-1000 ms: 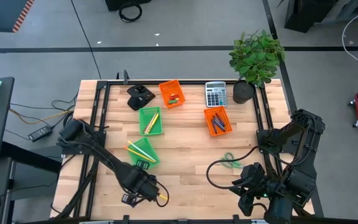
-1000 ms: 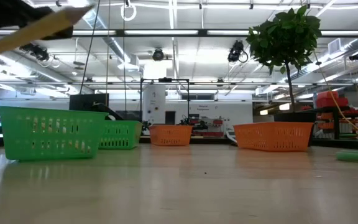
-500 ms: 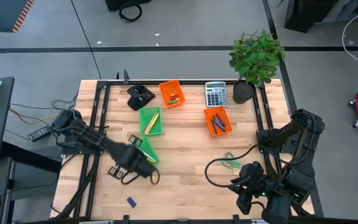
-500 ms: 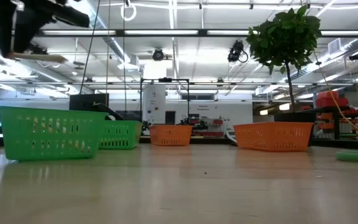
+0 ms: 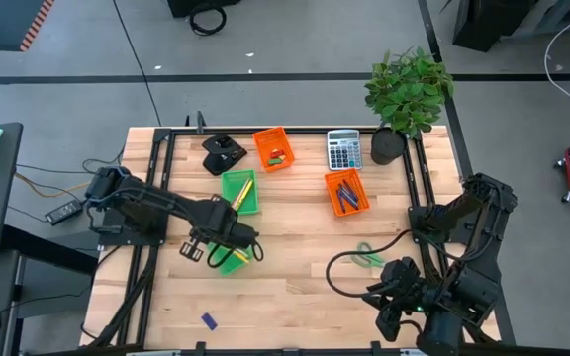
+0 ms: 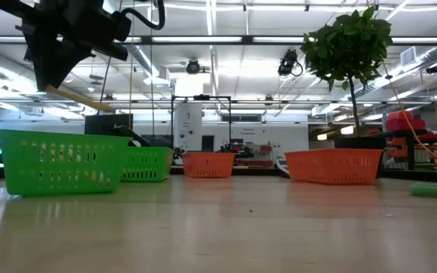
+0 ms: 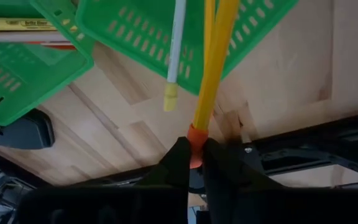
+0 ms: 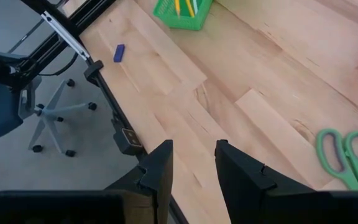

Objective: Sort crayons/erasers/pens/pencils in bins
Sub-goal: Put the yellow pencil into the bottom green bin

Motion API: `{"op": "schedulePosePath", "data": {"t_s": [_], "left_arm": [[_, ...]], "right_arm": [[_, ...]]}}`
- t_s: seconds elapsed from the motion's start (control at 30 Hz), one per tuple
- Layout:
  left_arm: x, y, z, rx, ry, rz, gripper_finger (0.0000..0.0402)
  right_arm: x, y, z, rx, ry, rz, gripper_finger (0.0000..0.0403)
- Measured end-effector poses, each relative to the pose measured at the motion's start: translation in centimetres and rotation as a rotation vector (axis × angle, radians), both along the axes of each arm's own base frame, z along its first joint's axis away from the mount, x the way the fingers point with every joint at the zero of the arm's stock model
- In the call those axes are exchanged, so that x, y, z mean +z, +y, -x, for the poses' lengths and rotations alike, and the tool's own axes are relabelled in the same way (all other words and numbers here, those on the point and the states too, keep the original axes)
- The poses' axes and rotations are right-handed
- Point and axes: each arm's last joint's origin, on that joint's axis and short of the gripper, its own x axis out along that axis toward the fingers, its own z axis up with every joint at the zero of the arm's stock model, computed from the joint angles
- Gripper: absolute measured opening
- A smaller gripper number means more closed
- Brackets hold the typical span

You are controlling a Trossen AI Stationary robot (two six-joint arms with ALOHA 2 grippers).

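My left gripper (image 5: 224, 237) hangs over the near green bin (image 5: 232, 254), shut on a long yellow pencil (image 7: 218, 56) with an orange tip. In the low view the pencil (image 6: 89, 99) slants above that bin's rim (image 6: 59, 133). Other pencils lie in the bin, one poking out past its wall (image 7: 173, 62). A second green bin (image 5: 240, 192) with pencils stands farther back. Two orange bins (image 5: 273, 148) (image 5: 347, 193) hold small items. A blue eraser (image 5: 209, 319) lies near the front edge. My right gripper (image 8: 194, 168) waits open at the near right. My left gripper pinches the pencil's orange-tipped end (image 7: 196, 138) between its two fingers, coming from above and pointing steeply down. The rest of the pencil sticks out beyond the fingers over the near green bin, lifted clear of the table.
Green-handled scissors (image 5: 369, 257) lie on the right half of the table, and a grey calculator (image 5: 342, 150), a potted plant (image 5: 409, 89) and a black object (image 5: 224, 154) stand along the far edge. Bare wood stretches across the near middle (image 5: 295, 297).
My left gripper has risen from near the table's front edge and gone toward the far edge, ending over the near green bin with the pencil still in its fingers. The wrist has turned, and the pencil has swung round with it. The blue eraser has come into view.
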Motion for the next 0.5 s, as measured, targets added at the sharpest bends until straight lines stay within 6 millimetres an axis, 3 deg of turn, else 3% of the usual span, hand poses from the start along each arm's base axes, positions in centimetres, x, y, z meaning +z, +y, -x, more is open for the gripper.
{"op": "schedulePosePath", "data": {"t_s": [0.5], "left_arm": [[0.0,2.0,-0.4,-0.011,0.013,0.012,0.0034]], "right_arm": [[-0.1,-0.2,0.1,0.022,0.016,0.037,0.0127]]}}
